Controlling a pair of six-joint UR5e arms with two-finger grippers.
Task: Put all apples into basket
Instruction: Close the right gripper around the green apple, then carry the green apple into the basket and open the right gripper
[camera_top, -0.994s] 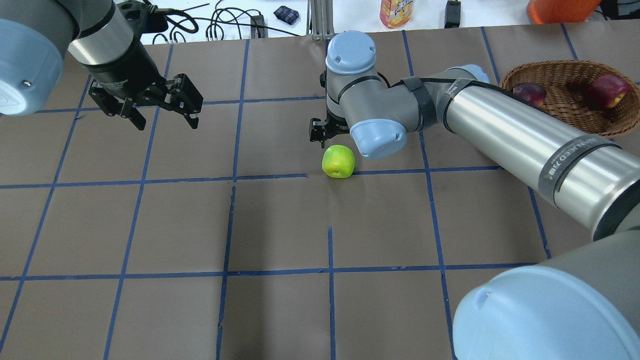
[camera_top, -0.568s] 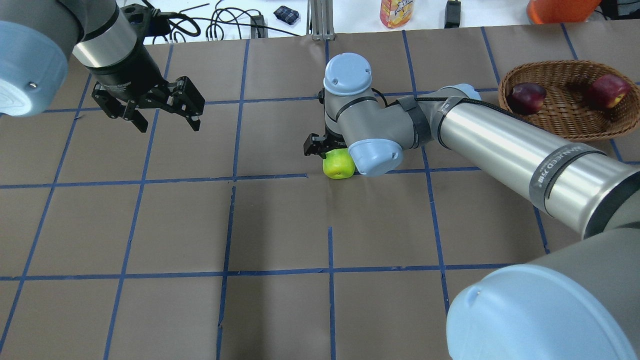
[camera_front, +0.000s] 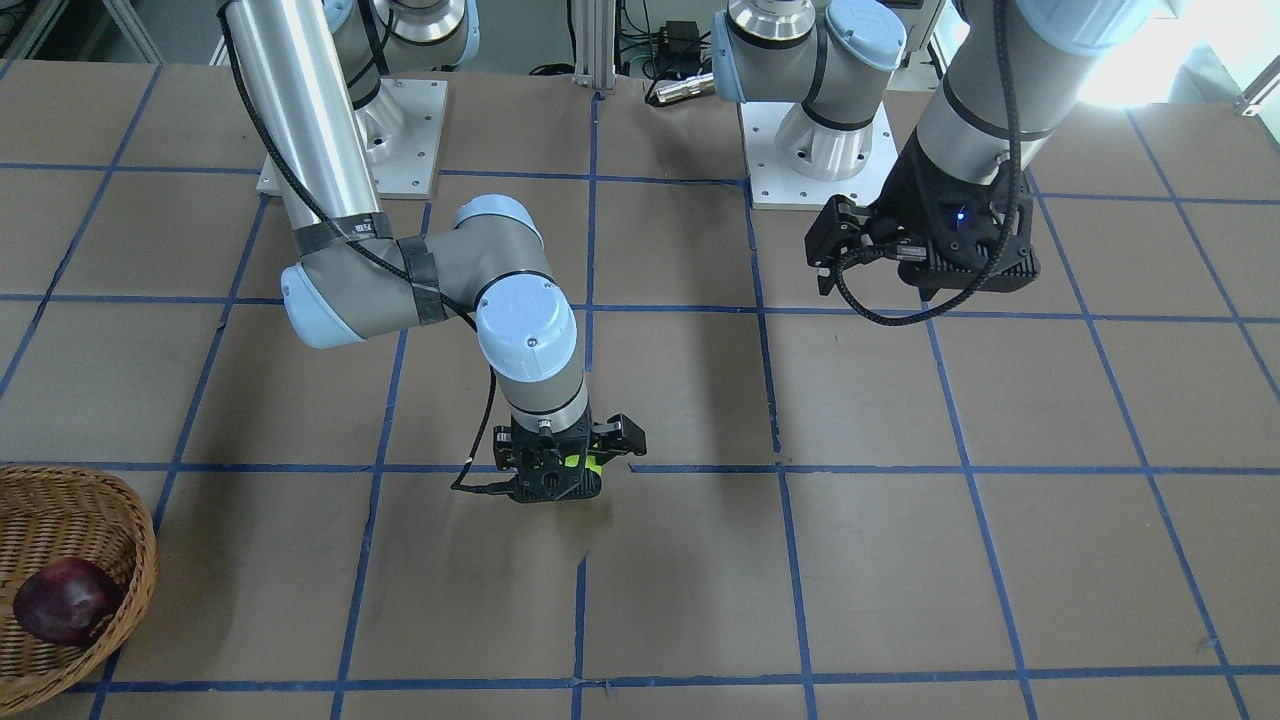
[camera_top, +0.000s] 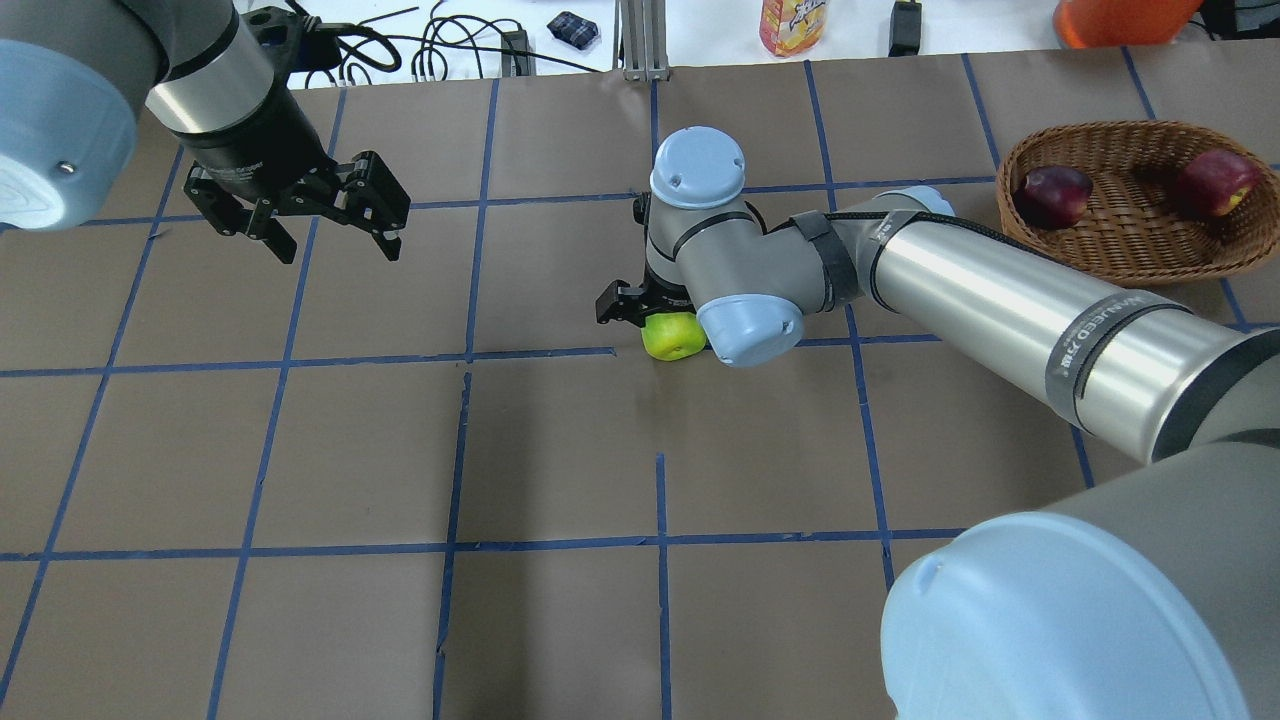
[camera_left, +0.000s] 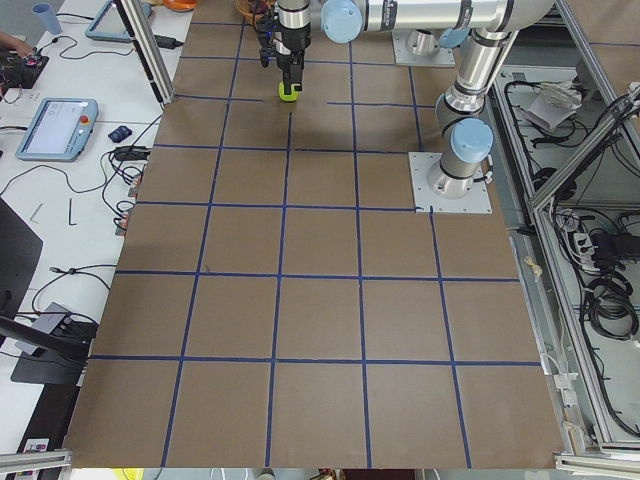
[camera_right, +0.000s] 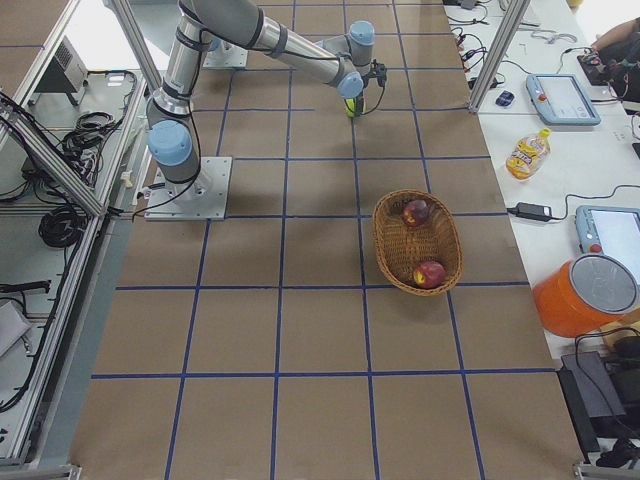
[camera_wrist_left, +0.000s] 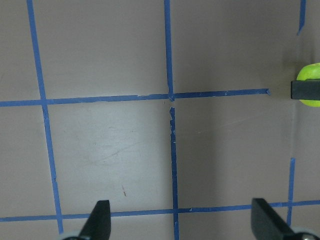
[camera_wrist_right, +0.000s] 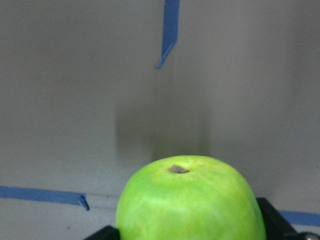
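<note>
Overhead exterior gives us the green apple (camera_top: 672, 337) mid-table, half hidden under the right arm's wrist. The right gripper (camera_front: 568, 458) sits astride it, jaws spread. The left gripper (camera_top: 335, 250) hangs released, well apart. A maroon apple (camera_top: 1052, 195) and a red apple (camera_top: 1215, 183) lie in the basket (camera_top: 1100, 132). A second ago the right gripper stood behind the green apple; it has since dropped over it. The table (camera_top: 560, 450) is brown with a blue tape grid; cables (camera_top: 450, 45) and a bottle (camera_top: 793, 25) lie beyond.

1 green apple (camera_top: 672, 338), 1 maroon apple (camera_top: 1052, 195), 1 red apple (camera_top: 1215, 183), 1 basket (camera_top: 1130, 262)
</note>
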